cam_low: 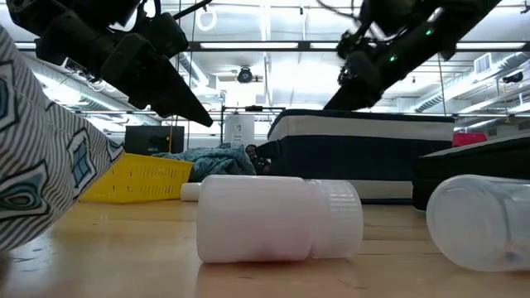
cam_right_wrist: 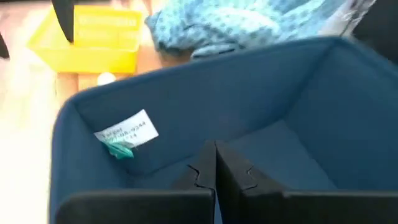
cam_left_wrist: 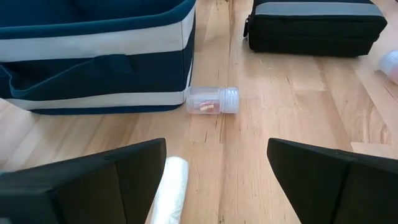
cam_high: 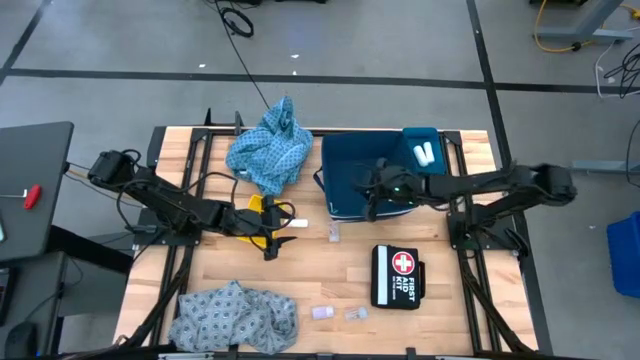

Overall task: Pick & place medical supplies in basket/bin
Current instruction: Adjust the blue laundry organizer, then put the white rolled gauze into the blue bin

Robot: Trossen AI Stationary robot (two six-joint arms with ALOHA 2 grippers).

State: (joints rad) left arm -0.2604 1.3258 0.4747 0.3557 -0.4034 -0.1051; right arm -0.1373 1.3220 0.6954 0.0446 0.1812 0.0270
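A small white roll (cam_left_wrist: 169, 186) lies on the table below my open left gripper (cam_left_wrist: 216, 149); in the high view this gripper (cam_high: 272, 240) is left of centre. My right gripper (cam_right_wrist: 216, 152) is shut with nothing visible between its fingers. It hangs slanting down over the dark-blue bin (cam_high: 345, 160). Two white rolls (cam_high: 425, 153) lie in the bin's right compartment. One light-blue patterned cloth (cam_high: 270, 148) is heaped left of the bin, another (cam_high: 235, 315) near the front edge. A clear vial (cam_left_wrist: 211, 101) lies against the bin's wall. My left gripper is well above the white roll; they do not touch. The roll lies flat on the table.
A black first-aid pouch (cam_high: 397, 277) lies right of centre, and a yellow box (cam_high: 260, 206) sits by my left arm. Two small vials (cam_high: 338, 313) lie near the front edge. A white label (cam_right_wrist: 127, 134) lies inside the bin. Bare wood shows mid-table.
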